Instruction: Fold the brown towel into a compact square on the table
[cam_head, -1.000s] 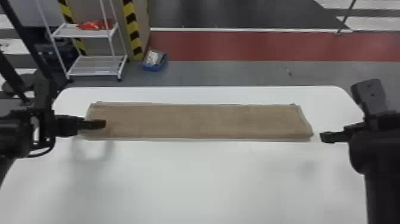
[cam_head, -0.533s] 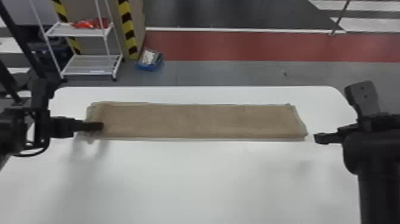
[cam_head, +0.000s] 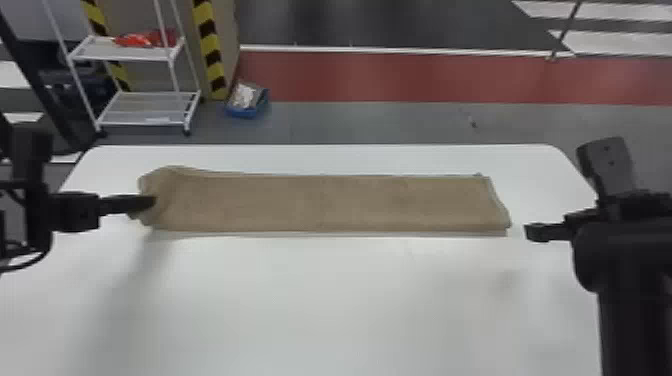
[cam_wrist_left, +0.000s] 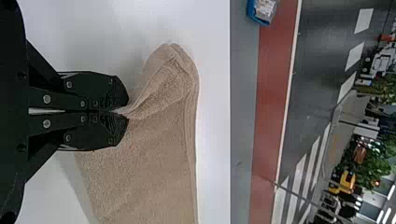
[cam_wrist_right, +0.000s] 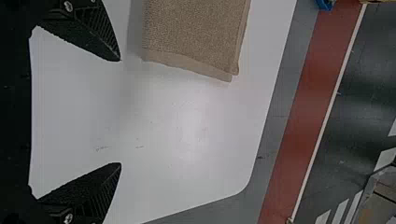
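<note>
The brown towel (cam_head: 320, 202) lies as a long folded strip across the table, its left end bunched and slightly raised. At that end is my left gripper (cam_head: 152, 202). In the left wrist view the left gripper (cam_wrist_left: 122, 112) is shut on a pinched ridge of the towel (cam_wrist_left: 149, 163). My right gripper (cam_head: 532, 232) stands just off the strip's right end, not touching it. In the right wrist view the right gripper (cam_wrist_right: 120, 112) has its fingers wide apart with bare tabletop between them, and the towel's end (cam_wrist_right: 196, 37) lies beyond them.
The white table (cam_head: 320, 300) extends in front of the towel, with a narrower strip behind it. Past its far edge, on the floor, stand a white wire rack (cam_head: 145, 107) and a blue box (cam_head: 247, 102).
The towel's left end has bunched and lifted a little, with my left gripper moved slightly outward. The whole head view has also shifted slightly. My right gripper stays beside the right end.
</note>
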